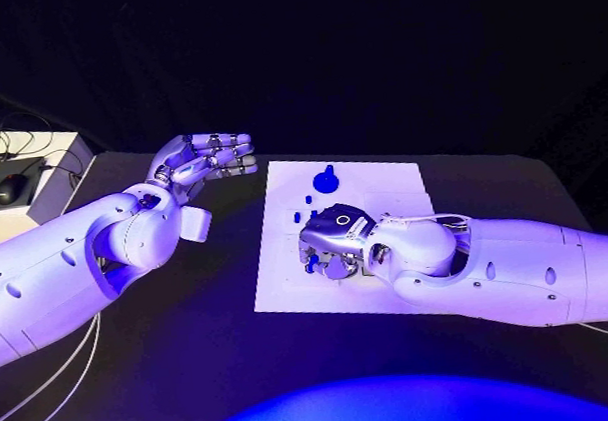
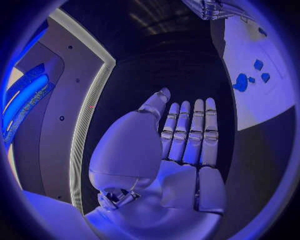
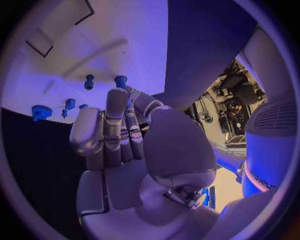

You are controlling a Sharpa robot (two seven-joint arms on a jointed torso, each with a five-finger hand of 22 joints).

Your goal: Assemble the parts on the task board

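The white task board [image 1: 388, 177] lies mid-table. On its far part stands a blue gear [image 1: 326, 180], with small blue pieces [image 1: 306, 208] just nearer. My right hand [image 1: 339, 242] reaches down onto the board's left half. In the right wrist view its thumb and a finger [image 3: 116, 100] pinch a blue peg [image 3: 120, 80]. A second peg [image 3: 89, 81], small pieces [image 3: 70, 103] and the gear [image 3: 41, 112] stand beside it. My left hand [image 1: 209, 154] hovers off the board's far left corner, flat and holding nothing [image 2: 181, 145].
A pale desk with a black mouse [image 1: 10, 189] and cables stands at the far left, beyond the black table. The board has dark-outlined recesses [image 3: 40, 42] past the pegs. The left wrist view catches the board's edge [image 2: 269, 107] with blue pieces [image 2: 241, 82].
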